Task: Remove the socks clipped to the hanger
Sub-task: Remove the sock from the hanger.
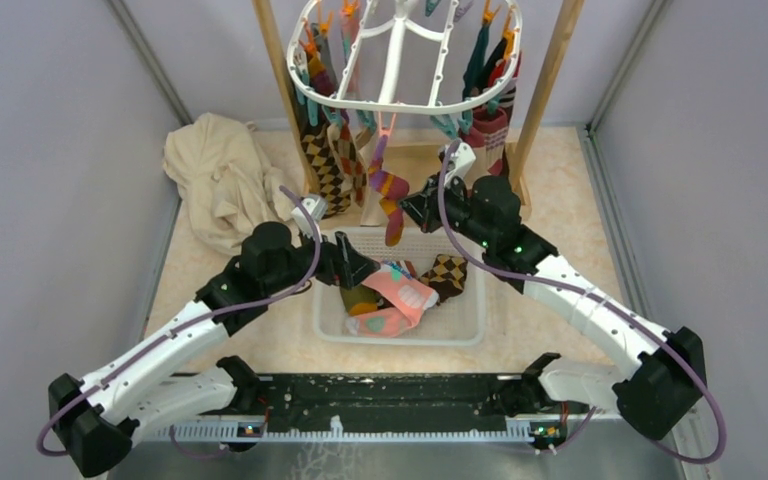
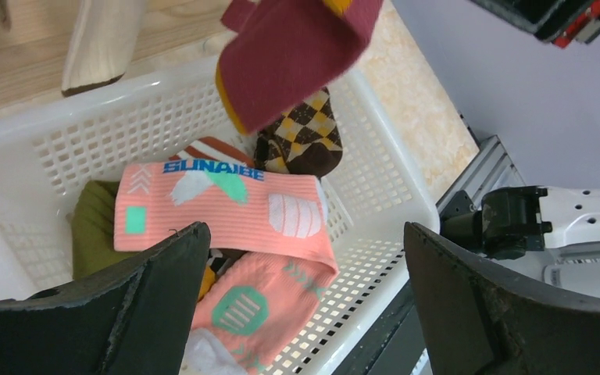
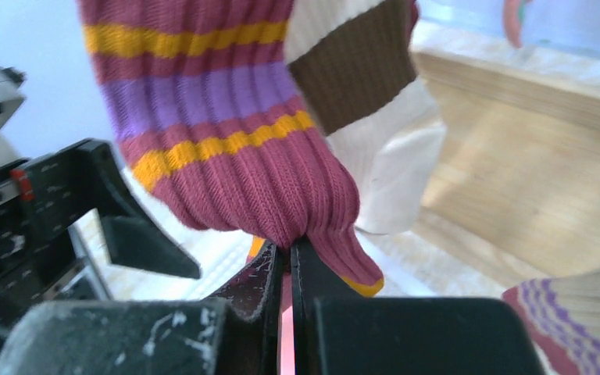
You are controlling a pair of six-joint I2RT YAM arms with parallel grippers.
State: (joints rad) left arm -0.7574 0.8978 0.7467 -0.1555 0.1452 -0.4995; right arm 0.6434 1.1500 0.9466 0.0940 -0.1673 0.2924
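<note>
Socks hang clipped around the white hanger above the table's far edge, between the posts of a wooden frame. One striped sock, maroon with yellow and purple bands, dangles from the hanger's near rim. The right gripper is clamped on its middle, with the fabric pinched between the closed jaws. The left gripper is spread wide and empty just above the white basket at mid-table. It is poised over a pink sock lying inside.
</note>
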